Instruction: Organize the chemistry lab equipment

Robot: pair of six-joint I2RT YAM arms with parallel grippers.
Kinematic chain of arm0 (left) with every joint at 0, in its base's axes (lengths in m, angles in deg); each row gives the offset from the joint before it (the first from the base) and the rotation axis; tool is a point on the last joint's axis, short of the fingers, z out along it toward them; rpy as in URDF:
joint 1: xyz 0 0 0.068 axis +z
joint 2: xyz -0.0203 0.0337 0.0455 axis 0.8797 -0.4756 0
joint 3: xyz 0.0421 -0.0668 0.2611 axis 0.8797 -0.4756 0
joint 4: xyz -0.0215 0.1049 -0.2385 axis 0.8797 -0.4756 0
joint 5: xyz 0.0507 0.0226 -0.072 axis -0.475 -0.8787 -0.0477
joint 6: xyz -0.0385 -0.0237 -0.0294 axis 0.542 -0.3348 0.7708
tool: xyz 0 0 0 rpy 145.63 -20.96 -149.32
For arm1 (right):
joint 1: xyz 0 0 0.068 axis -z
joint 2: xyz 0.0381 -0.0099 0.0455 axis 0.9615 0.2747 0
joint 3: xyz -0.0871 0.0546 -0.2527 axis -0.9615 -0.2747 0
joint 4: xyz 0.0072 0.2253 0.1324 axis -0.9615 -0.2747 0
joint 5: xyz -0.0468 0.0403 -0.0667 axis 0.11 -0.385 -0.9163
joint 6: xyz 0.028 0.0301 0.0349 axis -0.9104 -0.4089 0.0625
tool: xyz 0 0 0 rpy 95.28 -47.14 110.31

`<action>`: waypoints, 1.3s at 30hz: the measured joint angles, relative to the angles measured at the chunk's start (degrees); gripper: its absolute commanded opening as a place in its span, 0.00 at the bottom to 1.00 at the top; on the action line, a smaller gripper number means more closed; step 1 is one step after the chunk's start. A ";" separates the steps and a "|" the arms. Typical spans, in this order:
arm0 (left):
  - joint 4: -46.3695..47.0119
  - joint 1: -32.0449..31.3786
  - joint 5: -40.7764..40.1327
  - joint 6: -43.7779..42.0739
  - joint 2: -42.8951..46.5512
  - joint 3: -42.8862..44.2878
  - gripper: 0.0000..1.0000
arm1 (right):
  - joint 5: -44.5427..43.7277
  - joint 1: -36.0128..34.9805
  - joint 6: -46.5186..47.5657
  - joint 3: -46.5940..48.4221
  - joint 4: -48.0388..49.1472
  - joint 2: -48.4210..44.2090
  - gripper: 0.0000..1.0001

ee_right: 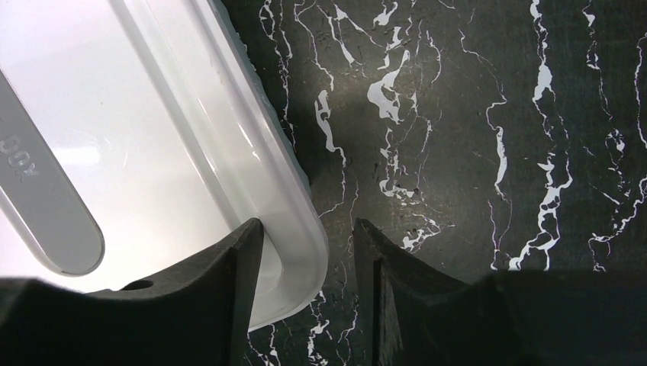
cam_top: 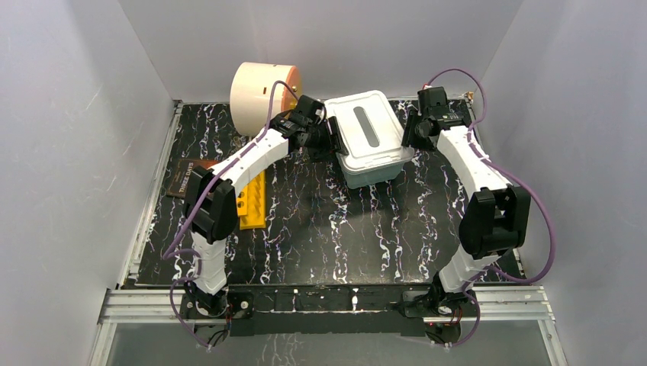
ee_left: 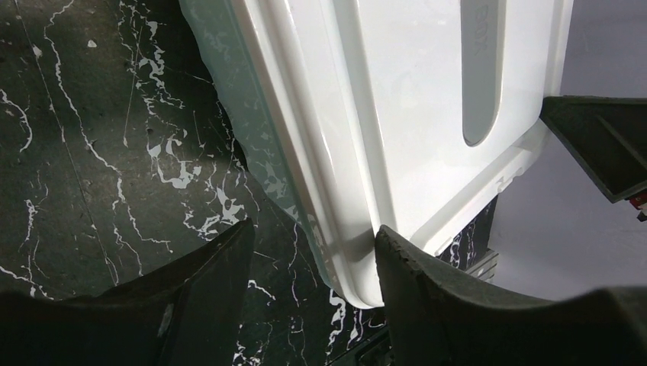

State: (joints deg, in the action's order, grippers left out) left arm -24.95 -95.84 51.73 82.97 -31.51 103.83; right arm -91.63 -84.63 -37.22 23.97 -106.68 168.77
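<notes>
Well behind the left gripper (ee_left: 314, 229), beside that arm's elbow, the yellow tube rack (cam_top: 253, 200) lies flat on the black marbled table (cam_top: 343, 236). This gripper's fingers stand part-spread astride a corner of the white lidded box (cam_top: 370, 130), one touching the lid's rim, the other clear of it. The right gripper (ee_right: 307, 223) straddles the opposite rim, likewise spread, not pinching. A cream drum (cam_top: 259, 88) stands just beyond the left fingers.

Pale grey walls (cam_top: 76, 114) around black white-veined marble tabletop (cam_top: 343, 229)
</notes>
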 measured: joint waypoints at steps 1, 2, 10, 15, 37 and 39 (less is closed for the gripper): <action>-0.07 0.00 0.11 0.00 -0.02 0.00 0.52 | 0.07 0.00 -0.02 -0.15 0.00 0.00 0.52; -0.07 0.00 0.20 -0.02 0.00 0.00 0.49 | 0.20 0.00 -0.02 -0.44 0.11 0.00 0.50; -0.28 0.00 -0.87 -0.02 0.00 0.00 0.41 | 2.73 0.11 0.26 -1.33 1.14 -0.28 0.48; -0.33 0.00 -2.14 0.09 0.02 -0.04 0.41 | 3.50 0.37 0.48 -1.46 1.36 -0.26 0.47; -8.52 1.14 -7.52 -11.13 9.57 6.21 0.98 | 3.45 0.37 -0.04 7.43 -7.48 -7.39 0.89; -8.90 1.14 -8.92 -11.89 15.04 1.62 0.98 | 3.43 0.37 0.04 5.75 -7.28 -11.41 0.95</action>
State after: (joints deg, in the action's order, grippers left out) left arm -33.85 -94.71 42.81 71.08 -16.47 105.44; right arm -88.19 -84.25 -37.17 29.72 -113.96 157.36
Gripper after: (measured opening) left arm 0.981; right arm 0.867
